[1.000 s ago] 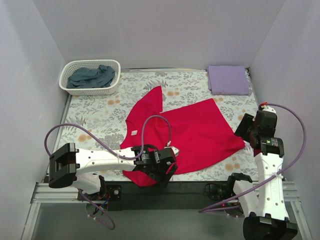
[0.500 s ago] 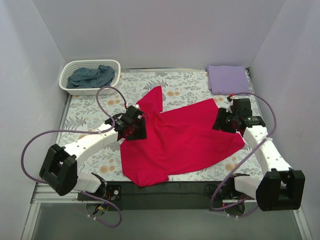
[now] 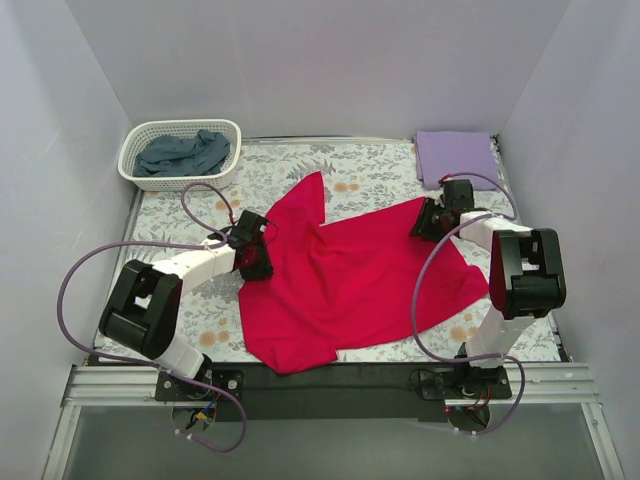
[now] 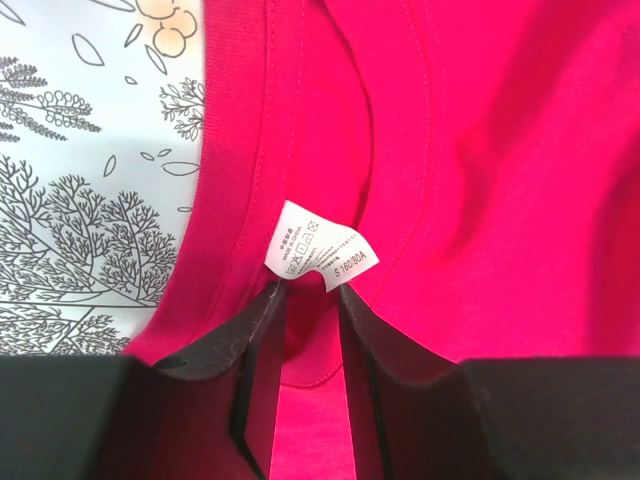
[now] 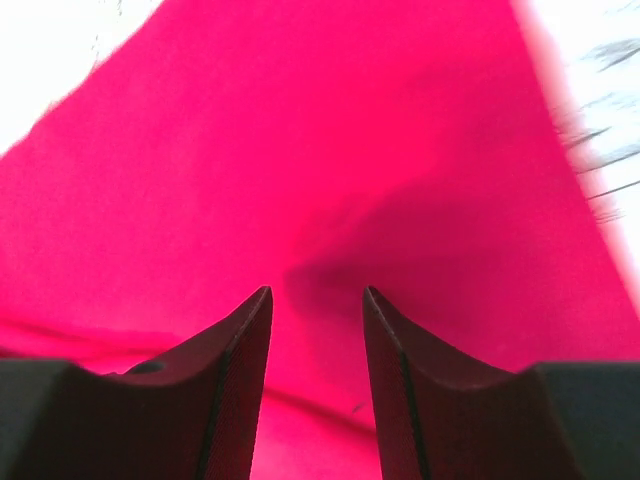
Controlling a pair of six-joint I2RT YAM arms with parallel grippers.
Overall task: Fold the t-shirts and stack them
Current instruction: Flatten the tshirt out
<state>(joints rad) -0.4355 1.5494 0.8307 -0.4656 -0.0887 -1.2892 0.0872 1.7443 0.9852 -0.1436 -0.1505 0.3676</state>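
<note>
The crimson red t-shirt lies spread and rumpled in the middle of the floral table cover. My left gripper is at its left edge, nearly shut, with the fingertips either side of the collar just below the white label; in the left wrist view red cloth shows between the jaws. My right gripper is open low over the shirt's far right corner; in the right wrist view it has only red cloth under it. The lavender t-shirt lies folded at the far right. The slate blue-grey t-shirt is bunched in the basket.
A white lattice basket stands at the far left corner. Purple cables loop from both arms over the table cover. Pale walls close in the left, far and right sides.
My left gripper has moved from the shirt's near hem up to the collar at its left edge. My right arm has reached forward and left onto the shirt's far right corner.
</note>
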